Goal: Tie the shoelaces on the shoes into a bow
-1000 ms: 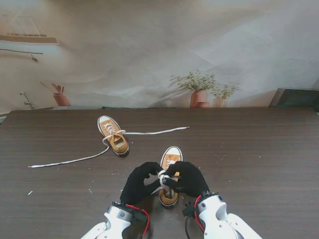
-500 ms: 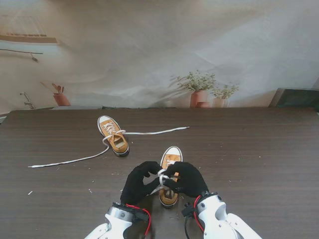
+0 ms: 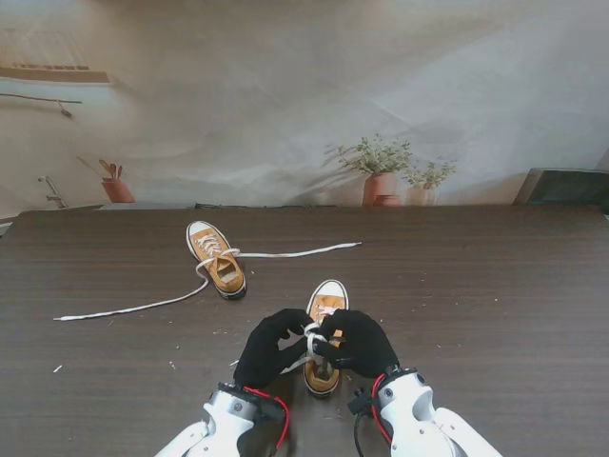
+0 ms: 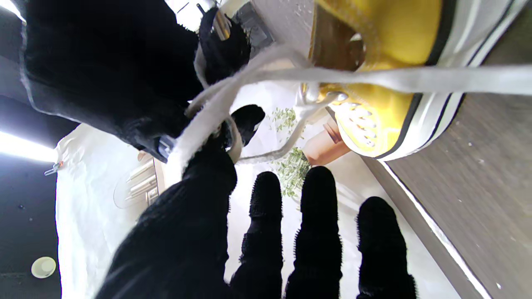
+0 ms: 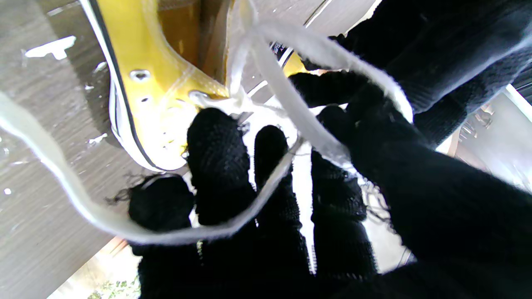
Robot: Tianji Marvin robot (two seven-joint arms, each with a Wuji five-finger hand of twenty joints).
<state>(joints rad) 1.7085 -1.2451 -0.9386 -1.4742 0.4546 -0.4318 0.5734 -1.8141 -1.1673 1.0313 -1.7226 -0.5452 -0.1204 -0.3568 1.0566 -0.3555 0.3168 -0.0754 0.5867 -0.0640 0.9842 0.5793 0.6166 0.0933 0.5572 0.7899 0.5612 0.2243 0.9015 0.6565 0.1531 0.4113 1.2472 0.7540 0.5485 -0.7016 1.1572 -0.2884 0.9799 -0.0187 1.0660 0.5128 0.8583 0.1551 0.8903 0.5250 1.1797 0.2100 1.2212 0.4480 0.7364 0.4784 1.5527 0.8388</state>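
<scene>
My black-gloved left hand [image 3: 265,348] and right hand [image 3: 357,342] are meeting over the near mustard-yellow canvas sneaker [image 3: 324,307], each pinching its white flat shoelace [image 4: 216,106] between thumb and fingers. The second yellow sneaker [image 3: 215,257] is lying farther left, its lace [image 3: 128,308] trailing loose across the dark wooden table [image 3: 495,286].

table [image 3: 495,314] dark wood | potted plants [image 3: 381,176] at far edge

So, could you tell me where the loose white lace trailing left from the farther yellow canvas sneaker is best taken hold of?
Probably near the free tip of the white lace, pinched from above: it lies flat and straight on the dark wooden table, clear of the yellow sneaker, with bare table either side.
</scene>
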